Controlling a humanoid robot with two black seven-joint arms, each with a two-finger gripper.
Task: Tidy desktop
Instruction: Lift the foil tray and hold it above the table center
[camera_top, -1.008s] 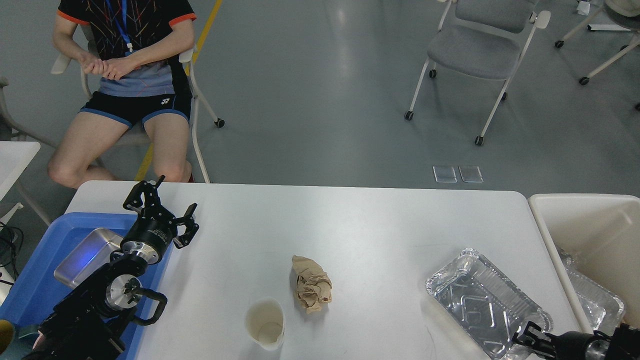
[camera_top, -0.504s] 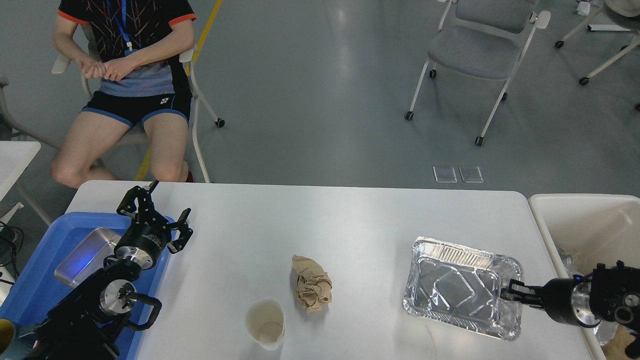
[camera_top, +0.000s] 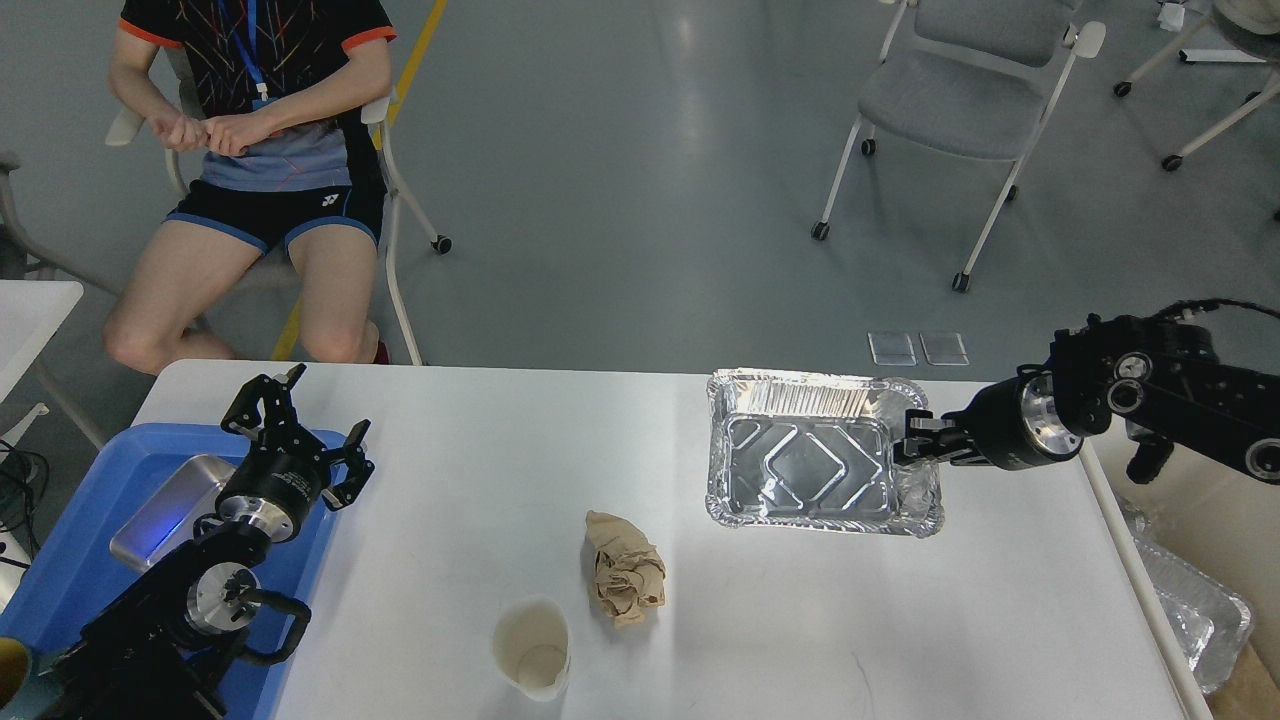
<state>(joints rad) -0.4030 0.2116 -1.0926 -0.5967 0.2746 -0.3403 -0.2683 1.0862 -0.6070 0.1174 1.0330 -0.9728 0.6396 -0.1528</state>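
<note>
The white desktop fills the lower view. My right gripper is shut on the right rim of a silver foil tray and holds it tilted above the desktop's far right part. A crumpled brown paper ball lies near the middle front. A white paper cup stands just left of it at the front edge. My left gripper is open and empty over the far edge of the blue tray.
A metal tray lies in the blue tray at the left. A white bin at the right holds foil trays. A person sits behind the table's left corner. A grey chair stands far right.
My right gripper lifted the foil tray from the front right of the desktop and carried it up and left. My left gripper drifted slightly left, still open.
</note>
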